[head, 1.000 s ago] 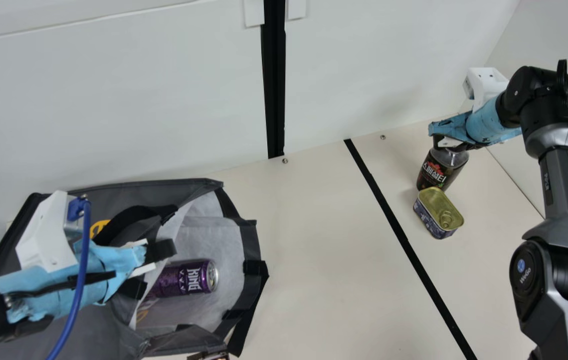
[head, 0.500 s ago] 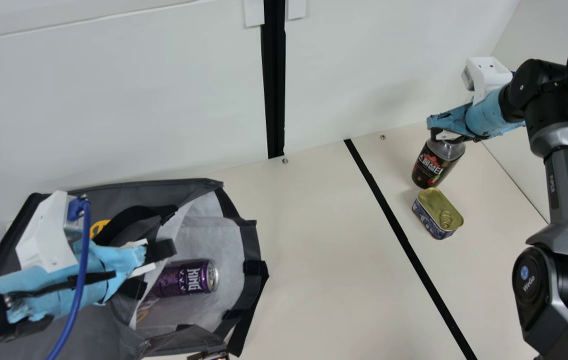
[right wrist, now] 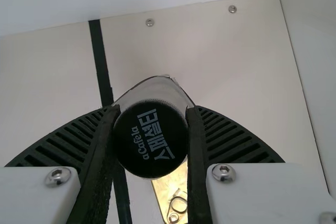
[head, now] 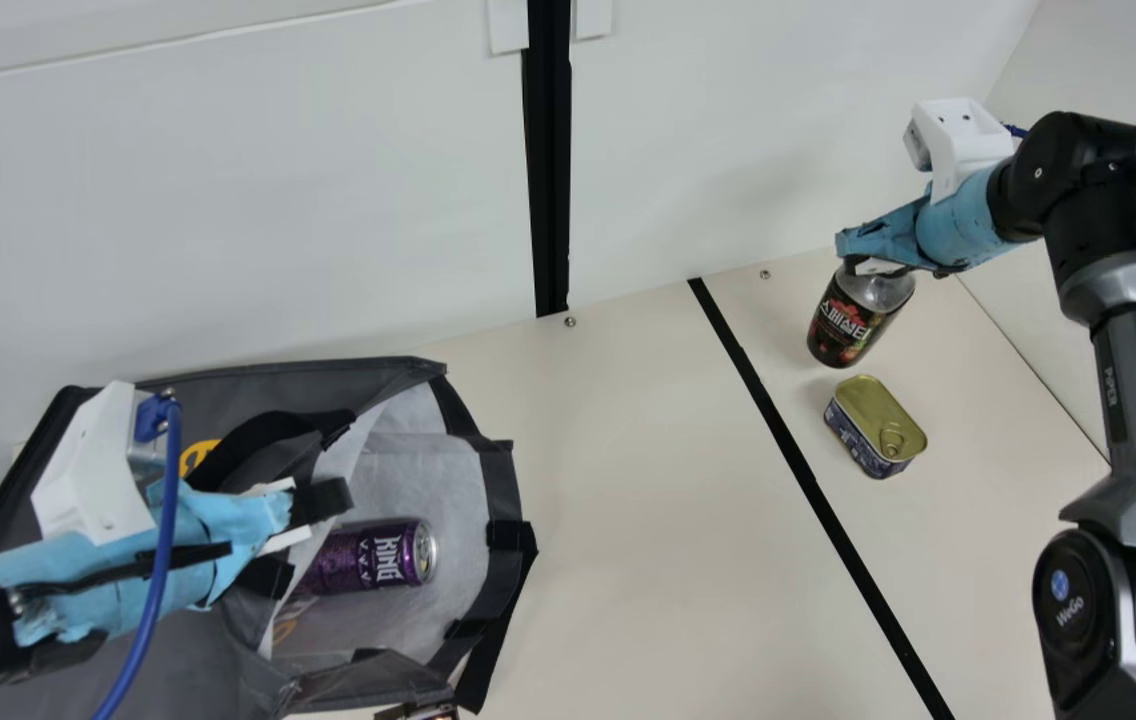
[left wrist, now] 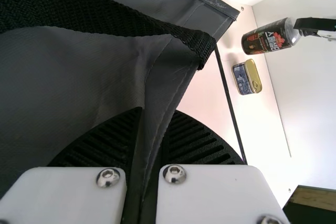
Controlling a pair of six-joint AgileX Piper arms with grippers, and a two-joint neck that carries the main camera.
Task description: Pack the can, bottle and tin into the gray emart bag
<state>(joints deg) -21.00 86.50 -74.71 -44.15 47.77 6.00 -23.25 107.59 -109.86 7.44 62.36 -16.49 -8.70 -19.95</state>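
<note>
The left gripper (head: 296,540) has its jaws nearly together, pinching the fabric edge of the gray emart bag (head: 378,378), inside which the purple can (head: 368,556) lies on its side. Well to the bag's right in the main view are the rectangular tin (head: 873,410) (gold lid, ring-pull) and the dark-labelled bottle (head: 845,320), tilted, its black cap (right wrist: 150,139) clamped in the right gripper (head: 868,267), jaws a cap's width apart.

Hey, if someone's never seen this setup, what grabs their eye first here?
Probably the purple can lying inside the big open gray bag at the main view's lower left. Next, the dark bottle held tilted in the right end effector, upper right, with the gold-topped tin on the table nearby.
</note>
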